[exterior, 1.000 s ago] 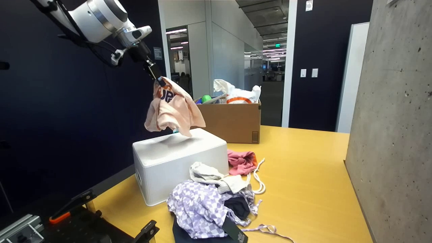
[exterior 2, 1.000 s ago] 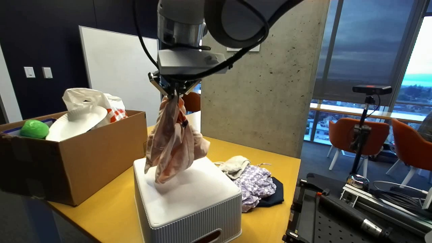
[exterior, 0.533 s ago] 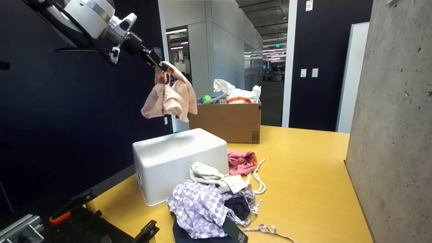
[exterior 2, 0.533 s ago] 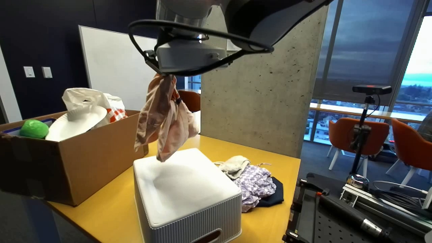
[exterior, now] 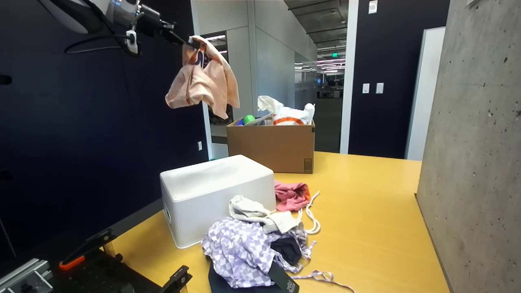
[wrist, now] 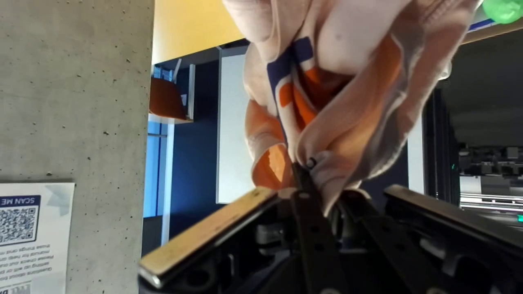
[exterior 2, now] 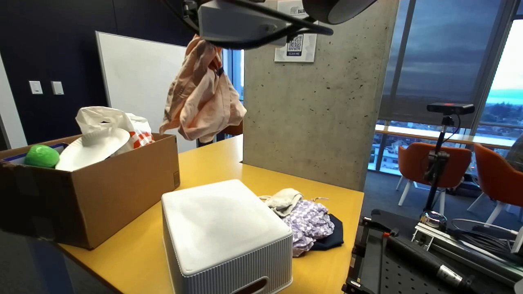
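The end effector [exterior: 193,43] grips a peach cloth [exterior: 205,83], which hangs in the air higher than the white box [exterior: 215,179] on the bench [exterior: 362,211]. Beside the white box lie a purple checked cloth [exterior: 238,250] and a pink cloth [exterior: 291,197]; a cardboard box [exterior: 276,146] stands near it.

Through my cameras I see a pale peach cloth [exterior: 204,83], printed orange and navy, pinched near its top in my tool [exterior: 193,42]; it hangs in loose folds, higher than the white ribbed plastic box [exterior: 215,193].
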You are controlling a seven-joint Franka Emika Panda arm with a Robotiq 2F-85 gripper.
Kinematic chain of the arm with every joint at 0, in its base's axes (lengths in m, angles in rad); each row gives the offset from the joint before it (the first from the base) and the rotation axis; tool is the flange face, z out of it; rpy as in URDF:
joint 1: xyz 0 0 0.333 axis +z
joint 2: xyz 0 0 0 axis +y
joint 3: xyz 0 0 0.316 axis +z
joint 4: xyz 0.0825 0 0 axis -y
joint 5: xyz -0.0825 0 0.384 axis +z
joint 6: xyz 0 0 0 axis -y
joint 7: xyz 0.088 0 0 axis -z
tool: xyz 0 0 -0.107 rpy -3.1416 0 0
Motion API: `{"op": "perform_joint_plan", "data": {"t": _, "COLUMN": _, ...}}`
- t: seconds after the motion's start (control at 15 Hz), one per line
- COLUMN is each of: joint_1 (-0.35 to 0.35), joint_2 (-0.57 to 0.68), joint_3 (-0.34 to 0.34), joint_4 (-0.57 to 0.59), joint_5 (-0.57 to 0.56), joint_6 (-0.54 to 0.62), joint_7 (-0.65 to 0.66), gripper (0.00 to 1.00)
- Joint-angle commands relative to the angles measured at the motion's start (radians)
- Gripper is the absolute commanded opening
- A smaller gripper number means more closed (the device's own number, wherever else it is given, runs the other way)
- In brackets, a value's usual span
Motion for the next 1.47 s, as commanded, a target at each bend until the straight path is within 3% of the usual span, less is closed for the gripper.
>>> {"op": "perform_joint_plan", "data": {"t": 0.0, "joint_1": -0.099, "joint_2": 0.007, "joint_3": 0.012, "joint_4": -0.046, "joint_5": -0.019, "joint_6": 0.239, "joint_7": 0.083, "gripper": 0.02}}
{"op": "perform_joint_plan", "data": {"t": 0.4, "joint_1": -0.199, "joint_2": -0.12, "joint_3": -0.028, "joint_4": -0.216, "joint_5": 0.073, "joint_6": 0.624, "joint_7": -0.184, "gripper": 0.02}}
{"op": "perform_joint_plan", "data": {"t": 0.53, "joint_1": -0.215, "joint_2": -0.15, "joint_3": -0.04, "joint_4": -0.274, "joint_5": 0.155, "joint_6": 0.745, "joint_7": -0.302, "gripper": 0.02}}
{"op": "perform_joint_plan", "data": {"t": 0.8, "joint_1": -0.206, "joint_2": -0.181, "joint_3": -0.073, "joint_4": -0.432, "joint_5": 0.443, "joint_6": 0.982, "joint_7": -0.576, "gripper": 0.02}}
{"op": "perform_joint_plan", "data": {"t": 0.87, "joint_1": -0.223, "joint_2": -0.175, "joint_3": -0.05, "joint_4": -0.476, "joint_5": 0.534, "joint_6": 1.04, "joint_7": -0.651, "gripper": 0.02}}
{"op": "perform_joint_plan", "data": {"t": 1.0, "joint_1": -0.157, "joint_2": -0.128, "joint_3": -0.092, "joint_4": -0.529, "joint_5": 0.572, "joint_6": 1.136, "joint_7": -0.649, "gripper": 0.02}}
{"op": "perform_joint_plan", "data": {"t": 1.07, "joint_1": -0.187, "joint_2": -0.117, "joint_3": -0.027, "joint_4": -0.576, "joint_5": 0.714, "joint_6": 1.168, "joint_7": -0.758, "gripper": 0.02}}
{"op": "perform_joint_plan", "data": {"t": 1.13, "joint_1": -0.14, "joint_2": -0.073, "joint_3": -0.082, "joint_4": -0.544, "joint_5": 0.53, "joint_6": 1.175, "joint_7": -0.556, "gripper": 0.02}}
{"op": "perform_joint_plan", "data": {"t": 1.27, "joint_1": -0.158, "joint_2": -0.015, "joint_3": -0.041, "joint_4": -0.53, "joint_5": 0.442, "joint_6": 1.147, "joint_7": -0.443, "gripper": 0.02}}
{"op": "perform_joint_plan", "data": {"t": 1.4, "joint_1": -0.208, "joint_2": 0.016, "joint_3": 0.043, "joint_4": -0.539, "joint_5": 0.411, "joint_6": 1.069, "joint_7": -0.419, "gripper": 0.02}}
